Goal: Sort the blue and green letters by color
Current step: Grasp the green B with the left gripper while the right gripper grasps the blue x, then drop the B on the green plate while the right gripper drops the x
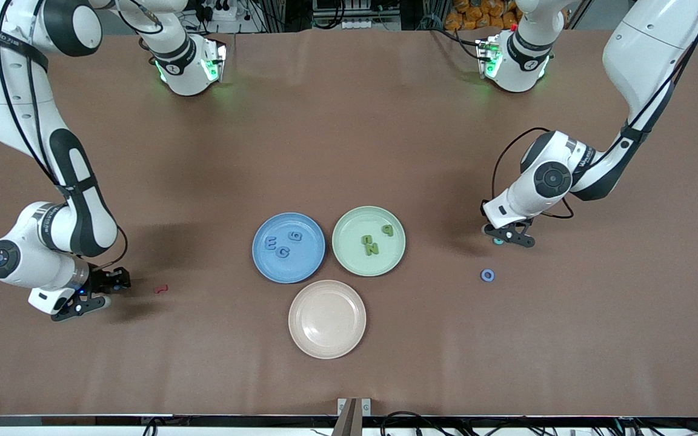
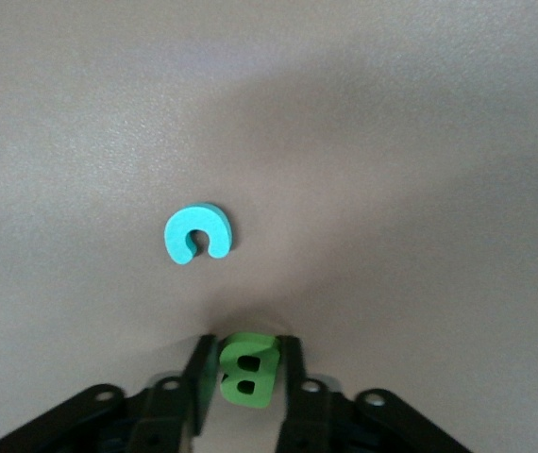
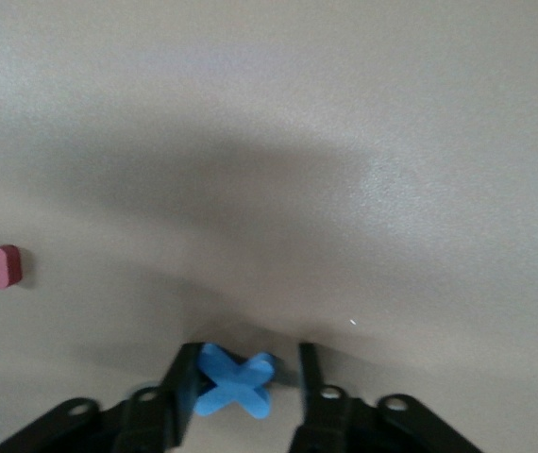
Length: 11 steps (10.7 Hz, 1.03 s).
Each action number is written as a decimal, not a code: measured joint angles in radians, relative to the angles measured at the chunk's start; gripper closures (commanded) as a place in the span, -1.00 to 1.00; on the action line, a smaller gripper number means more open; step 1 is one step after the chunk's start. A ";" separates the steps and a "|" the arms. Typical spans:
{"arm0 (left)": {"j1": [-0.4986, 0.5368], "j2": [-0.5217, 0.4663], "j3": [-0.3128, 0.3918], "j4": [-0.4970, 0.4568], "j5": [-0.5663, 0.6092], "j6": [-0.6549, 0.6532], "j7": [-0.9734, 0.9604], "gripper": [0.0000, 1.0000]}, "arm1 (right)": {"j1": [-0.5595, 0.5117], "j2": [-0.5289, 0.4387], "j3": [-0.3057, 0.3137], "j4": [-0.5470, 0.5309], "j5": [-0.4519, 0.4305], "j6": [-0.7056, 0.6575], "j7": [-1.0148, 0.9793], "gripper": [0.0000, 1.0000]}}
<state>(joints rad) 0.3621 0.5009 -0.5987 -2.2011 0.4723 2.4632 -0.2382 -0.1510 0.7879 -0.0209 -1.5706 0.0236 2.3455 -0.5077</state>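
The blue plate [image 1: 289, 247] carries blue letters reading E [image 1: 271, 244], G [image 1: 282, 252] and 6 [image 1: 295, 236]; just beside it, toward the left arm's end, the green plate [image 1: 368, 240] holds a green N [image 1: 371, 248], 9 [image 1: 388, 230] and 1 more green piece. The left gripper [image 2: 245, 373] pinches a green B [image 2: 247, 371] above the brown table [image 1: 349, 121], near a cyan C [image 2: 198, 234]. The right gripper [image 3: 241, 382] is closing around a blue X [image 3: 234, 381], near a red piece [image 1: 160, 289]. A pink plate [image 1: 327, 319] sits nearer the camera, and a blue ring [image 1: 488, 275] lies toward the left arm's end.
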 measured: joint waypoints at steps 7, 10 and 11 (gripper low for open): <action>0.001 -0.002 -0.021 0.043 0.000 0.001 0.000 1.00 | 0.019 -0.009 0.068 0.065 0.003 -0.088 0.040 1.00; -0.006 -0.004 -0.127 0.164 0.000 -0.106 -0.001 1.00 | 0.120 -0.029 0.078 0.144 0.007 -0.278 0.262 1.00; -0.016 -0.004 -0.151 0.200 -0.003 -0.121 -0.003 1.00 | 0.162 -0.033 0.085 0.161 0.009 -0.325 0.361 1.00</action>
<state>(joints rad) 0.3462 0.4972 -0.7495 -2.0014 0.4692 2.3420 -0.2413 0.0108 0.7546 0.0640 -1.4100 0.0328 2.0201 -0.1468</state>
